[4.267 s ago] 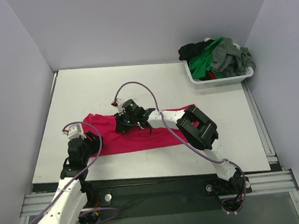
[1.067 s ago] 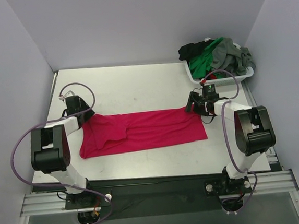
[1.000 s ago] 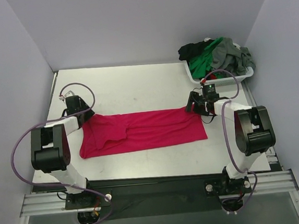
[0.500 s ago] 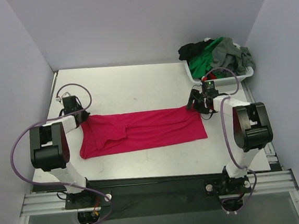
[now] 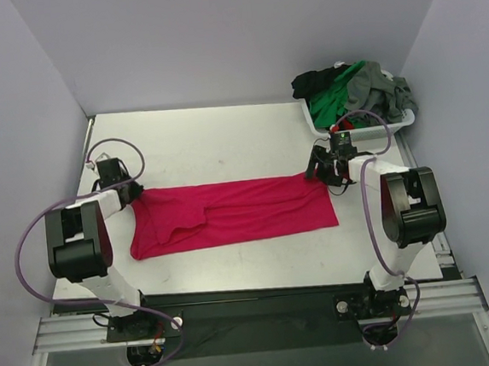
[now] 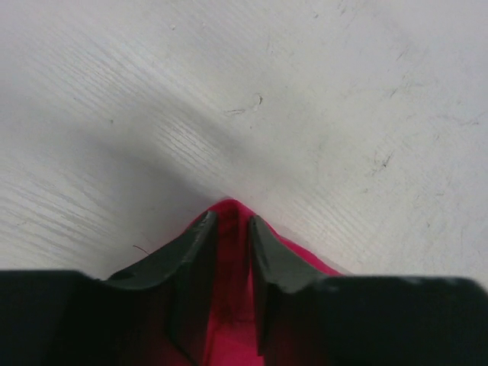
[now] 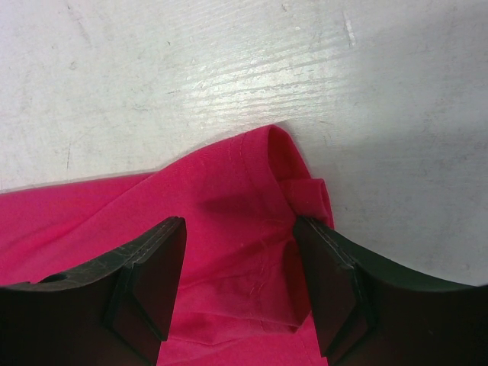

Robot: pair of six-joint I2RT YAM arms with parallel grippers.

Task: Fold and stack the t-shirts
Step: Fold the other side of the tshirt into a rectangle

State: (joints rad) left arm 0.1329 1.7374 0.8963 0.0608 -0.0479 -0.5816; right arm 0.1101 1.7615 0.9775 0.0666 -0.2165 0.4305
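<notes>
Crimson-red t-shirt (image 5: 234, 212) lies as a flat band near the white basket (image 5: 356, 132), the left gripper (image 6: 230, 219) pinching its end farthest from the basket, the right gripper (image 7: 238, 223) with jaws spread over the nearest corner.

A white table (image 5: 224, 142), faintly scuffed and grained, fills the middle. Plain pale lavender-grey walls close it in at 9 o'clock (image 5: 12, 169), 12 o'clock (image 5: 232, 38) and 3 o'clock (image 5: 480, 128). An aluminium rail (image 5: 264, 312) runs along the edge at 6 o'clock. The light is even, with soft shadows.
</notes>
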